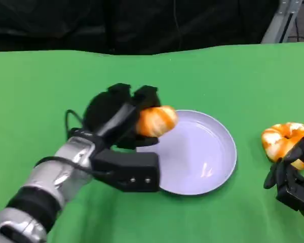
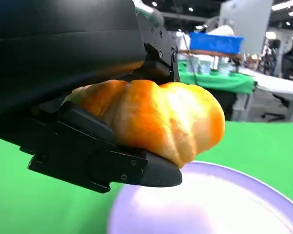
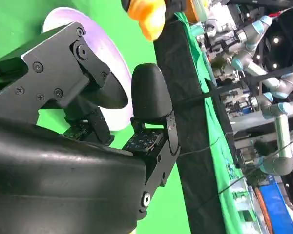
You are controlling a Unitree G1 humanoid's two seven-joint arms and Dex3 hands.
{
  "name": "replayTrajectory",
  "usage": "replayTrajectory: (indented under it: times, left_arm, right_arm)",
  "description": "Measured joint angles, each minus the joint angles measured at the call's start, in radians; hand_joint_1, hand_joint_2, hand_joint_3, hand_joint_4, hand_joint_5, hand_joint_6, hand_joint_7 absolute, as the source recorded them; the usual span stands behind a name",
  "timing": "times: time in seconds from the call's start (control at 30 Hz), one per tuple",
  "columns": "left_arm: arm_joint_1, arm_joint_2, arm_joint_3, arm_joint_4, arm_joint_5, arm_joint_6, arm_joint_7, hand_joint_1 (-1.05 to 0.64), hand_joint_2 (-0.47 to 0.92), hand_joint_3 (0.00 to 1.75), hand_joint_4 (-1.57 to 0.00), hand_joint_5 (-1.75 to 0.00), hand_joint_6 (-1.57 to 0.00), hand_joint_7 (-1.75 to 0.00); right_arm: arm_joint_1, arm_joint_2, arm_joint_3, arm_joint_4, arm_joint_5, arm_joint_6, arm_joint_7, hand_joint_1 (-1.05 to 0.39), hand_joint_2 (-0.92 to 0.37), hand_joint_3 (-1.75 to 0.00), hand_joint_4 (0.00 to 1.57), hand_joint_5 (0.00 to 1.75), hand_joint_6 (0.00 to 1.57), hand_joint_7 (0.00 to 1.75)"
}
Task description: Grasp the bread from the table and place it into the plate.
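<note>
**A:** Two breads on view, then. Which one counts?

**B:** The roll (image 1: 157,120) in the left hand (image 1: 122,117). Its fingers (image 2: 102,161) are clamped on it from both sides, and it hangs over the plate's (image 1: 213,174) far-left rim, not touching the plate.

**A:** And the other?

**B:** A ring-shaped bread (image 1: 285,140) lies on the green table (image 1: 218,76), well to the right of the plate. The right hand (image 1: 293,178) sits just beside it, grasping nothing. From the wrist view its fingers (image 3: 149,92) look closed rather than spread.

**A:** What could go wrong from here?

**B:** Mostly the drop point, I'd say. The roll is over the plate's edge, not its middle. Let go now and it may land on the rim, tip, and roll onto the table left of the plate.

**A:** Anything else?

**B:** The roll sticks far out past the fingers toward the plate, so the hold looks shallow. A quick swing could shake it loose early. Also, if the hand comes down too low, the lower finger could knock the plate's rim and shove the plate rightward.
</note>
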Motion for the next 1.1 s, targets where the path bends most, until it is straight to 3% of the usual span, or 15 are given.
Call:
replayTrajectory:
  times: [0.17, 0.37, 0.47, 0.5, 0.53, 0.57, 0.63, 0.7, 0.73, 0.8, 0.83, 0.93, 1.0, 1.07, 1.1]
  left_arm:
    - [-0.051, -0.055, -0.029, 0.099, 0.018, -0.013, -0.002, -0.20, 0.92, 0.29, -0.57, -1.75, -0.55, -1.61]
    - [-0.084, -0.099, -0.062, 0.158, 0.039, -0.014, 0.003, -0.17, 0.92, 0.19, -0.61, -1.75, -0.51, -1.69]
    - [-0.105, -0.119, -0.075, 0.175, 0.059, -0.002, 0.010, -0.19, 0.92, 0.10, -0.61, -1.75, -0.66, -1.39]
    - [-0.110, -0.126, -0.078, 0.178, 0.060, 0.000, 0.016, -0.19, 0.92, 0.08, -0.61, -1.75, -0.72, -1.23]
    - [-0.114, -0.132, -0.083, 0.182, 0.062, 0.002, 0.022, -0.20, 0.92, 0.07, -0.63, -1.69, -0.83, -0.91]
    - [-0.118, -0.137, -0.088, 0.186, 0.063, 0.003, 0.022, -0.20, 0.92, 0.07, -0.63, -1.67, -0.89, -0.76]
    - [-0.121, -0.142, -0.096, 0.195, 0.065, 0.004, 0.022, -0.22, 0.92, 0.13, -0.73, -1.37, -0.97, -0.38]
    - [-0.121, -0.144, -0.101, 0.199, 0.065, 0.004, 0.021, -0.22, 0.92, 0.14, -0.76, -1.30, -1.01, -0.26]
    - [-0.122, -0.144, -0.103, 0.200, 0.065, 0.004, 0.021, -0.23, 0.92, 0.16, -0.67, -1.50, -1.02, -0.39]
    - [-0.126, -0.145, -0.105, 0.202, 0.065, 0.004, 0.011, -0.24, 0.92, 0.17, -0.59, -1.64, -0.85, -0.80]
    - [-0.129, -0.145, -0.107, 0.203, 0.065, 0.005, 0.003, -0.24, 0.92, 0.17, -0.57, -1.66, -0.79, -0.91]
    - [-0.135, -0.145, -0.113, 0.207, 0.066, 0.006, -0.011, -0.26, 0.92, 0.15, -0.62, -1.32, -0.87, -0.60]
    - [-0.136, -0.144, -0.121, 0.208, 0.067, 0.003, -0.012, -0.37, 0.92, 0.29, -0.60, -0.49, -0.77, -0.18]
    - [-0.137, -0.139, -0.129, 0.209, 0.067, -0.008, -0.021, -0.58, 0.92, 0.37, -0.46, -0.15, -0.61, -0.04]
    - [-0.137, -0.136, -0.133, 0.211, 0.068, -0.011, -0.027, -0.67, 0.92, 0.41, -0.38, -0.08, -0.54, -0.02]
  right_arm:
    - [0.000, 0.000, 0.001, 0.000, 0.001, 0.000, 0.002, -0.05, -0.42, -1.42, 0.91, 1.75, 0.76, 1.66]
    - [0.000, 0.000, 0.001, 0.000, 0.002, 0.000, 0.007, -0.05, -0.42, -1.42, 0.91, 1.75, 0.76, 1.66]
    - [0.001, 0.000, 0.001, 0.000, 0.002, 0.000, 0.007, -0.05, -0.43, -1.42, 0.91, 1.75, 0.76, 1.66]
    - [0.001, 0.000, 0.002, -0.001, 0.001, 0.000, 0.007, -0.05, -0.43, -1.43, 0.91, 1.75, 0.76, 1.66]
    - [0.001, 0.000, 0.002, -0.001, 0.001, -0.001, 0.007, -0.05, -0.43, -1.43, 0.90, 1.75, 0.76, 1.66]
    - [0.001, 0.001, 0.002, -0.001, 0.001, -0.001, 0.006, -0.05, -0.43, -1.42, 0.90, 1.75, 0.76, 1.66]
    - [0.001, 0.001, 0.004, -0.002, 0.000, -0.001, 0.006, -0.05, -0.43, -1.43, 0.90, 1.75, 0.76, 1.66]
    - [0.001, 0.001, 0.004, -0.002, 0.000, -0.001, 0.005, -0.05, -0.43, -1.43, 0.90, 1.75, 0.76, 1.66]
    - [0.001, 0.001, 0.005, -0.002, 0.000, -0.001, 0.004, -0.06, -0.42, -1.42, 0.90, 1.75, 0.76, 1.66]
    - [0.001, 0.002, 0.006, -0.002, -0.001, -0.001, 0.000, -0.06, -0.42, -1.42, 0.89, 1.75, 0.76, 1.66]
    - [0.001, 0.002, 0.006, -0.002, -0.001, -0.001, -0.001, -0.06, -0.42, -1.42, 0.89, 1.75, 0.76, 1.66]
    - [0.001, 0.002, 0.006, -0.003, 0.000, -0.001, -0.001, -0.05, -0.43, -1.41, 0.89, 1.75, 0.76, 1.65]
    - [0.001, 0.002, 0.006, -0.003, 0.000, -0.001, -0.001, -0.06, -0.42, -1.41, 0.89, 1.75, 0.76, 1.65]
    - [0.001, 0.002, 0.006, -0.003, 0.000, -0.004, 0.000, -0.06, -0.42, -1.40, 0.89, 1.75, 0.76, 1.65]
    - [0.001, 0.002, 0.006, -0.003, 0.000, -0.006, 0.000, -0.06, -0.42, -1.40, 0.90, 1.75, 0.76, 1.65]
